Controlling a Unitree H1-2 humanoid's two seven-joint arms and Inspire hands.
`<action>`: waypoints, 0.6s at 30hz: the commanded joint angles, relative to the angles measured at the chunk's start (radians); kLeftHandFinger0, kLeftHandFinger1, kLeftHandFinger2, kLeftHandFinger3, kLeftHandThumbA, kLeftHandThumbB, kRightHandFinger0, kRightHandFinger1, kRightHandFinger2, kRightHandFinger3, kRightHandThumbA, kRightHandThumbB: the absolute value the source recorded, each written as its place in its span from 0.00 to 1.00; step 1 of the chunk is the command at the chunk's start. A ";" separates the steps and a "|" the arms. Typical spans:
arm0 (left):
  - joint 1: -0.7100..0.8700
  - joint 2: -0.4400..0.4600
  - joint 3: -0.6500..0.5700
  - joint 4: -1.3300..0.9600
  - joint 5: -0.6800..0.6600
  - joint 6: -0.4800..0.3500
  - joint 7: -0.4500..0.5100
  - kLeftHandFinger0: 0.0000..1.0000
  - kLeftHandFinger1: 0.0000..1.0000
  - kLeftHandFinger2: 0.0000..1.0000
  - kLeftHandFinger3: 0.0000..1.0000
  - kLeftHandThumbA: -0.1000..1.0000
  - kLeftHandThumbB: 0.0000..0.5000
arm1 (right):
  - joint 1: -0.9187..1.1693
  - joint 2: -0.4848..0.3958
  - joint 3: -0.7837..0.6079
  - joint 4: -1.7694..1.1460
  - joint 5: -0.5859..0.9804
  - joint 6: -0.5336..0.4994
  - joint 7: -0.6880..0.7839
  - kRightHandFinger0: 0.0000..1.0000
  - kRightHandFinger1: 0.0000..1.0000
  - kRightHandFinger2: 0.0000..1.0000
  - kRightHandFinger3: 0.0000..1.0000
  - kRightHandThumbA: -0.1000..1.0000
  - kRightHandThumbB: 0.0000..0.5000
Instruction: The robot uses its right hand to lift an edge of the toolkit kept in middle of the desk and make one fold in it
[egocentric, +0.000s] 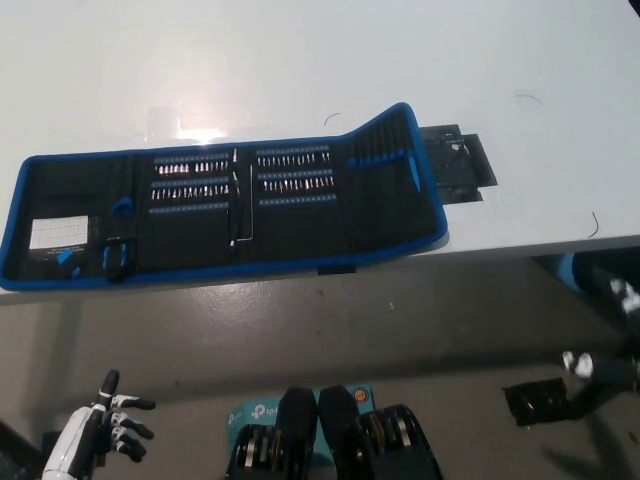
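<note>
Down at the lower left, the white left hand (100, 428) is hanging below the desk edge with its fingers spread apart, holding nothing. Along the front edge of the white desk (300, 60), the toolkit (220, 205) is lying unrolled, its right end panel tilting upward. Far right, the black right hand (590, 375) is sitting low beside the desk; I cannot tell how its fingers are set.

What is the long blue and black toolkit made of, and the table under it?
The toolkit looks like soft fabric: matte black inside, blue trim along the edge, and its right end bends upward like cloth. The small bits in its rows glint like metal. The desk looks like smooth, hard white laminate or painted board, since light reflects off it.
</note>
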 joint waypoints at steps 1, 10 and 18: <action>-0.004 0.015 0.014 -0.033 -0.012 0.006 -0.013 0.35 0.29 0.32 0.48 1.00 0.96 | -0.137 -0.029 0.022 -0.170 -0.026 0.078 0.144 1.00 1.00 1.00 1.00 0.87 0.77; 0.002 0.004 0.014 -0.035 -0.012 0.006 -0.008 0.37 0.31 0.36 0.51 1.00 0.92 | -0.318 0.062 0.026 -0.247 0.015 0.078 0.207 0.61 0.60 0.66 0.80 0.65 0.50; 0.016 -0.003 0.009 -0.044 -0.011 0.001 -0.008 0.35 0.31 0.32 0.50 1.00 0.94 | -0.437 0.222 -0.053 0.026 0.039 0.078 0.106 0.57 0.66 0.74 0.91 0.68 0.51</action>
